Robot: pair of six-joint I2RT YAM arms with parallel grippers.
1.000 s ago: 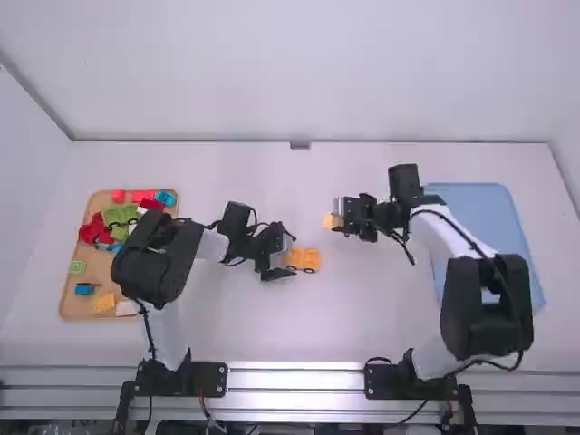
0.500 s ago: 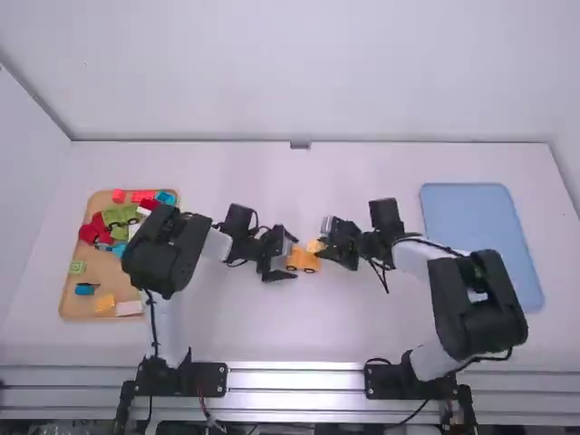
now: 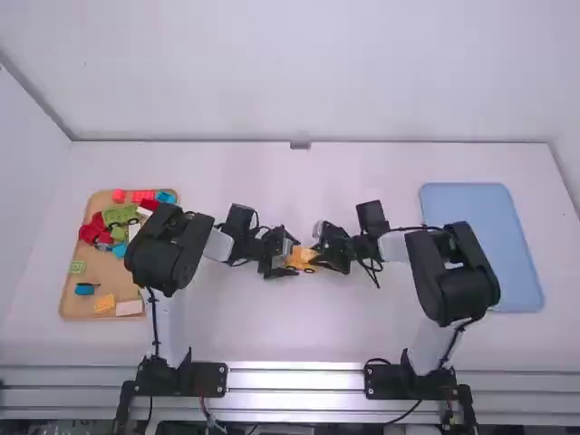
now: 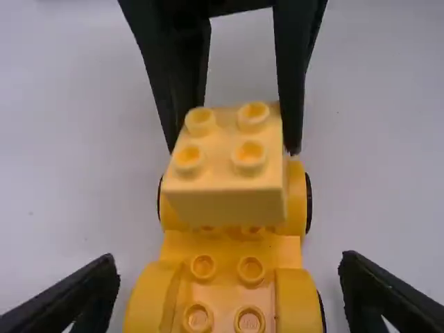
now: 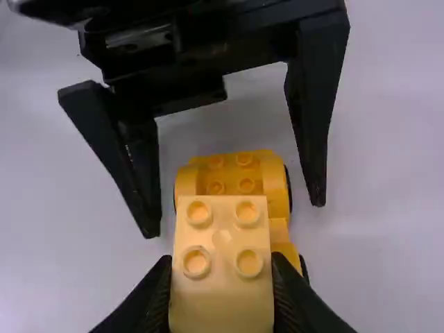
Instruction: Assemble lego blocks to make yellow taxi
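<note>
- Yellow throughout: a pale brick (image 4: 225, 206) sits above the right end of the wheeled base (image 4: 225, 288), which stands mid-table between the arms.
- The right gripper (image 5: 222, 260) is closed on the brick's sides, studs upward; whether brick and base touch, I cannot tell.
- The left gripper (image 4: 227, 259) has its fingers spread wide, one either side of the base's left end, holding nothing (a ready brace, I'd say).
- The step looks like seating the brick. Square it to the base and line up the studs before any downward push.
- Press straight down, evenly; a tilted push could catch one row only, or roll the base (it has wheels, after all).
- Closing the left fingers on the base first should steady it.
- Far from needed now: the wooden tray (image 3: 67, 294) at left, spare blocks inside.
</note>
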